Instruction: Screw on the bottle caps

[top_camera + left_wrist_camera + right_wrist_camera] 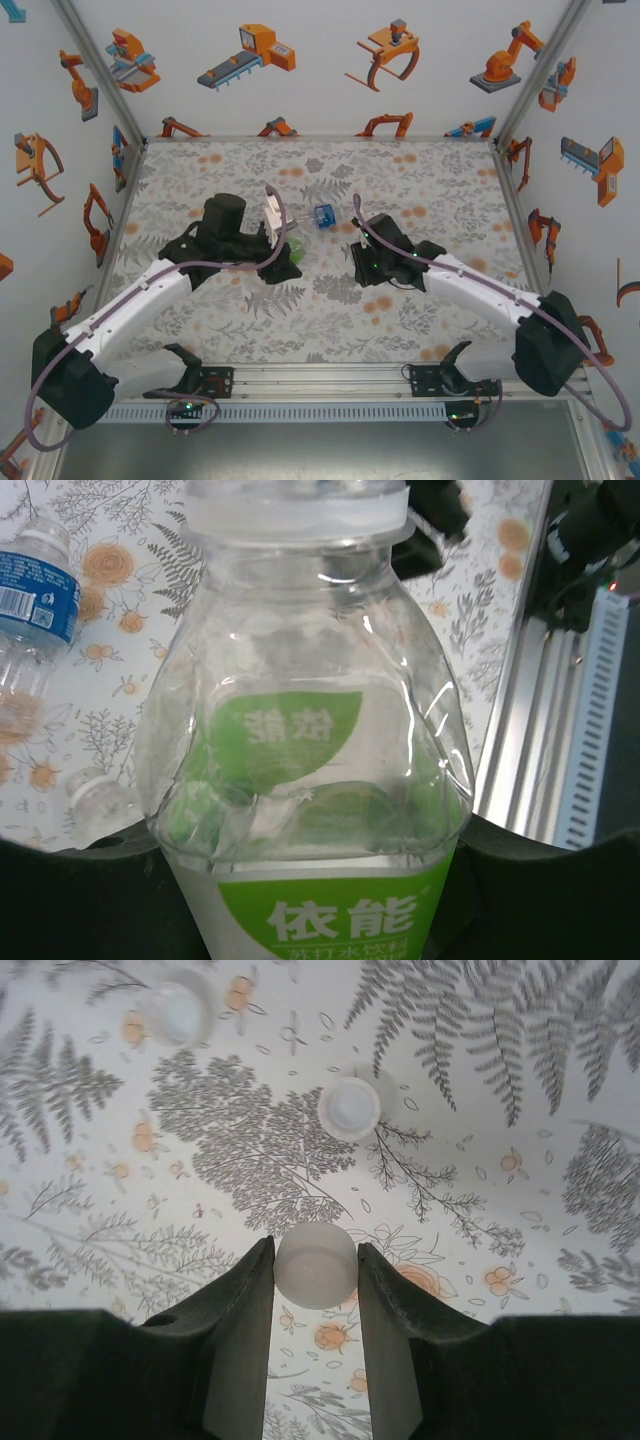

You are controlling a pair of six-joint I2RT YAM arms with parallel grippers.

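The right gripper (315, 1248) pinches a white cap (315, 1272) between its fingers at lower centre, with two spare caps (350, 1108) on the table (520, 1260) above. The left gripper (274, 243) seems clamped on the green-label bottle (320, 780), its neck (300, 515) pointing towards the right gripper.

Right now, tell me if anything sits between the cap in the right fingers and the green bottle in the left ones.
Nothing visible does. The cap is pinched in the right fingers, and bare table separates it from the green bottle. The blue bottle lies farther back, off that path.
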